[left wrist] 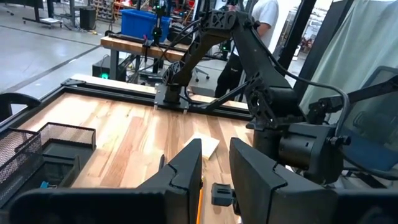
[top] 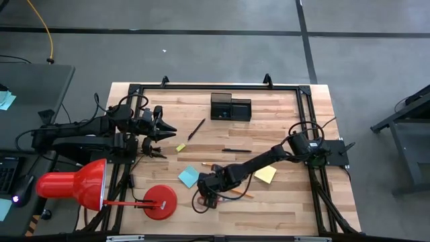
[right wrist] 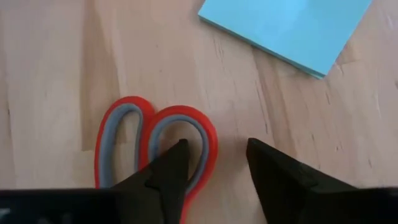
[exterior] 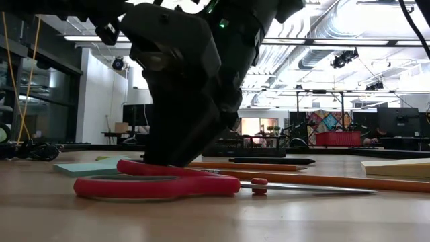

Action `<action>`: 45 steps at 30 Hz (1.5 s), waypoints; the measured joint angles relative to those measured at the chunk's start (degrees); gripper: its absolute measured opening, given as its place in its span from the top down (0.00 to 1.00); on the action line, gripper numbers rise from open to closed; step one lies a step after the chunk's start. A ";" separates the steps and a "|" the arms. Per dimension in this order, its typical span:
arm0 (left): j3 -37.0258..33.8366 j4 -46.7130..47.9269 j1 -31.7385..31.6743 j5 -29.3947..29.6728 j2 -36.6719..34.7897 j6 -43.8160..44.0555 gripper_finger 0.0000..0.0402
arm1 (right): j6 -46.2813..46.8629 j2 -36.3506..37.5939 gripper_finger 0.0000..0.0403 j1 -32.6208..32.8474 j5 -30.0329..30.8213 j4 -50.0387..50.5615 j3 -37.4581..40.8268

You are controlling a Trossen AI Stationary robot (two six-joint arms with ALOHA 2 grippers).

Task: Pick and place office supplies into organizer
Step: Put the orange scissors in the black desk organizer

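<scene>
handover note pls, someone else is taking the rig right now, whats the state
Right gripper: down at the table's front, fingers open astride one red loop of the scissors, not yet gripping.
Left gripper: waiting at the table's left side, holding nothing.
Blue sticky pad, yellow sticky pad, pencils, pens and the tiny yellow block all lie loose on the table.
Organizer sits at the back.
Done: something small and blue is in the organizer. Left: everything else.

Beneath the right gripper point(right wrist: 214, 165), glossy red plastic scissors point(right wrist: 155, 146) lie on smooth, matt wooden table point(right wrist: 56, 74); beside them, a matt blue paper pad point(right wrist: 292, 28).
</scene>
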State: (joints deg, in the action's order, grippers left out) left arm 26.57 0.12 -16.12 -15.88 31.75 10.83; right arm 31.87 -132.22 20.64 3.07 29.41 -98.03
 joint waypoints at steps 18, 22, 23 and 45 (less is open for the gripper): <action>0.00 0.24 0.00 0.04 0.00 -0.07 0.82 | -0.08 -0.76 0.99 -2.76 -1.04 6.45 -6.20; 0.00 0.06 0.00 -0.61 0.00 0.17 0.82 | -1.88 -0.64 1.00 -3.76 3.70 12.39 -11.25; 0.00 0.04 0.00 -1.07 0.00 0.36 0.82 | -2.39 -0.63 1.00 -4.02 4.20 13.91 -12.62; 0.00 0.04 0.00 5.91 -14.80 -4.58 0.82 | -5.00 12.13 1.00 -11.77 14.50 15.41 -16.25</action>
State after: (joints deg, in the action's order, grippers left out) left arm 26.56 0.16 -16.12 -9.96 16.95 6.25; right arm 26.87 -120.09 8.86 17.56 44.82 -114.27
